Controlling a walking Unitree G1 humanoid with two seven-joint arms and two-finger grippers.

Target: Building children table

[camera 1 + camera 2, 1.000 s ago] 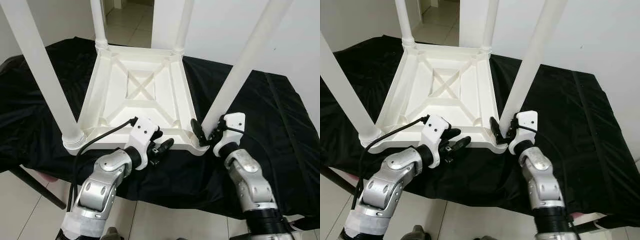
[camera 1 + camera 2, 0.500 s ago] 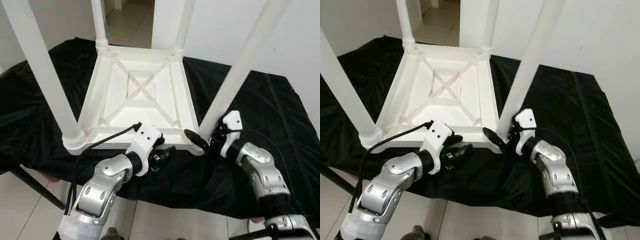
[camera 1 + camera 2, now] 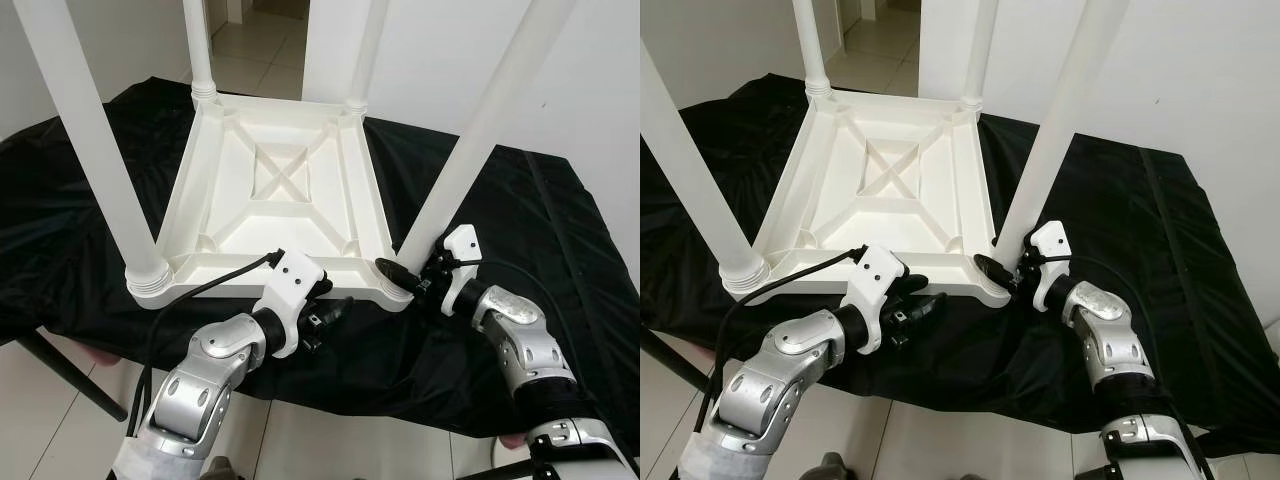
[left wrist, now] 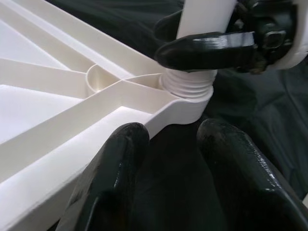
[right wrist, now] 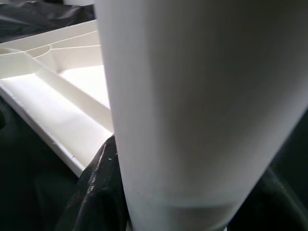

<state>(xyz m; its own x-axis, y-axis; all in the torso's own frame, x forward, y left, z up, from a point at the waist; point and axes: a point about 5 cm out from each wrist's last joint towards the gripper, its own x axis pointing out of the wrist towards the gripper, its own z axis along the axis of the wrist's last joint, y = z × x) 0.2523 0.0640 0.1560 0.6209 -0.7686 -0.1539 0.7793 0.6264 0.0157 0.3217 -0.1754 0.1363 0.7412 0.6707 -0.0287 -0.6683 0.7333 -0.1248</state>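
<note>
— White plastic, upside down: the children's table (image 3: 275, 195) lies top-down on a black cloth (image 3: 520, 220), legs up.

— And the grippers?

— The right gripper (image 3: 408, 277) is clamped round the near right leg (image 3: 470, 150) just above its threaded socket (image 4: 186, 87) — the left wrist view shows that. The left gripper (image 3: 325, 312) hovers at the near rim, fingers (image 4: 113, 178) apart. Beyond, white walls and a tiled floor (image 3: 255, 45).
</note>
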